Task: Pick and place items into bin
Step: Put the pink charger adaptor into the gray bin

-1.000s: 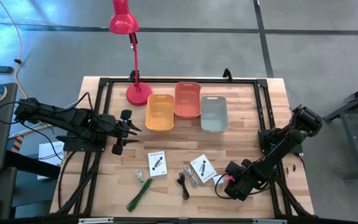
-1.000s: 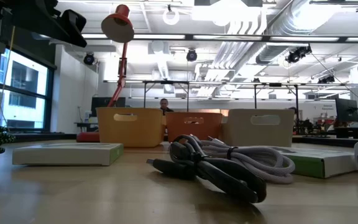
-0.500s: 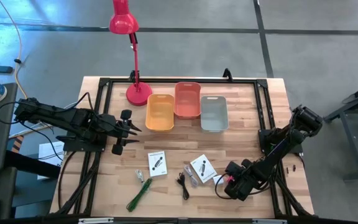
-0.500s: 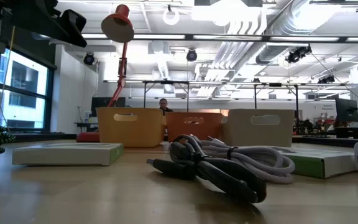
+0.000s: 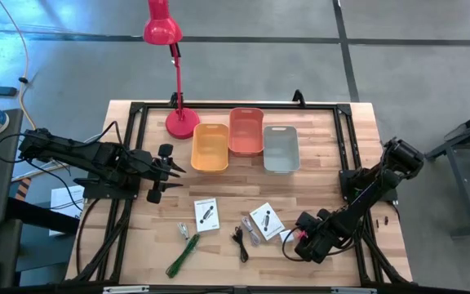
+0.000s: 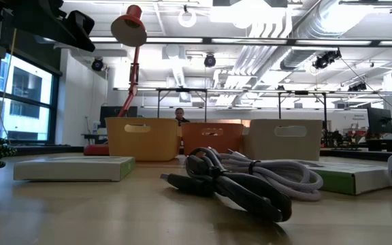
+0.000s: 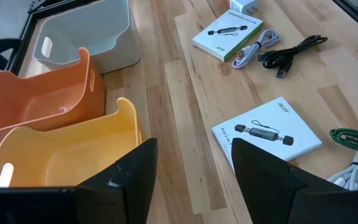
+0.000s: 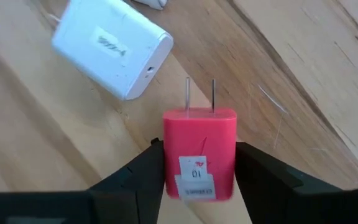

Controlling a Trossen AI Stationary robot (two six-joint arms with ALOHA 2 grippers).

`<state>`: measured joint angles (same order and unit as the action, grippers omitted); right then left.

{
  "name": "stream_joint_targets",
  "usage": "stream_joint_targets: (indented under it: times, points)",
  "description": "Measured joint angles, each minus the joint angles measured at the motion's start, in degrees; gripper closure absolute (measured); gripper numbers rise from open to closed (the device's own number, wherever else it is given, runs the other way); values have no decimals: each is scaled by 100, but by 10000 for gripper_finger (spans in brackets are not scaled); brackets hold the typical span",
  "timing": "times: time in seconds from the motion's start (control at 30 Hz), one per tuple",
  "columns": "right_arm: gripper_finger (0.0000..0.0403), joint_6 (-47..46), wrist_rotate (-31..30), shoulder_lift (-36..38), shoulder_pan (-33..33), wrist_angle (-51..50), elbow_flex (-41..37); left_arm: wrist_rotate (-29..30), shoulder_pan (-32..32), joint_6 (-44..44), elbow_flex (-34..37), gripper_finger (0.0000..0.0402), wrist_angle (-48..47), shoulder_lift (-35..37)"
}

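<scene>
Right wrist view: the right gripper (image 8: 199, 163) pinches a pink plug cube (image 8: 199, 152) between part-open fingers — prongs forward, white cube (image 8: 112, 45) just beyond (likely for lifting binward) — while the left gripper (image 7: 191, 165) waits spread and empty.

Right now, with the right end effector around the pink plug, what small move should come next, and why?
Probably lift it straight up. The right end effector has a finger on each side of the pink plug, which appears gripped and lies beside the white charger on the table. The bins stand across the table, so it must clear the surface first. The left end effector waits by the yellow bin.
</scene>
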<state>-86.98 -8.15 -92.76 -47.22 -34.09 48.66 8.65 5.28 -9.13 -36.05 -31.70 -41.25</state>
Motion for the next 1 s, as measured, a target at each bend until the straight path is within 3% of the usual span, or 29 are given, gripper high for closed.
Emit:
stream_joint_targets:
  times: [0.37, 0.67, 1.0]
  points:
    - [264, 15, -73, 415, 0, -322, 0, -1, 0, -1, 2, 208, 11, 2]
    - [200, 42, -39, 410, 0, -455, 0, -1, 0, 48, 2, 208, 20, 2]
    - [197, 44, -31, 157, -2, -256, 0, -1, 0, 59, 1, 208, 24, 2]
